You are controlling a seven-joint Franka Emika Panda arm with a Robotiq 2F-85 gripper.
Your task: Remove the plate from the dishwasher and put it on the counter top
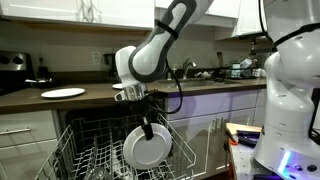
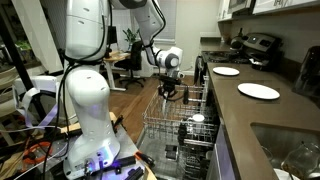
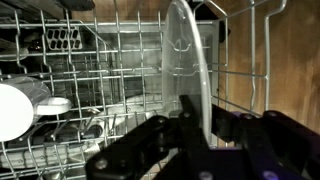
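The plate (image 1: pixel 148 150) is pale, round and upright, facing the camera in an exterior view, over the dishwasher's wire rack (image 1: pixel 90 150). My gripper (image 1: pixel 146 126) comes down from above and is shut on the plate's upper rim. In the wrist view the plate (image 3: pixel 181 55) shows edge-on, pinched between my dark fingers (image 3: pixel 222 125); the gripper (image 3: pixel 203 120) sits over the rack (image 3: pixel 90 90). Seen from the far end, the gripper (image 2: pixel 170 92) hangs above the pulled-out rack (image 2: pixel 180 128). The dark brown counter top (image 1: pixel 95 97) (image 2: pixel 245 115) runs alongside.
A white plate (image 1: pixel 63 93) lies on the counter; two white plates (image 2: pixel 226 71) (image 2: pixel 258 91) show from the far-end view. A white cup (image 2: pixel 197 119) stands in the rack, and a white mug with a handle (image 3: pixel 12 110) shows at the wrist view's left. A sink (image 2: pixel 290 150) is set in the counter.
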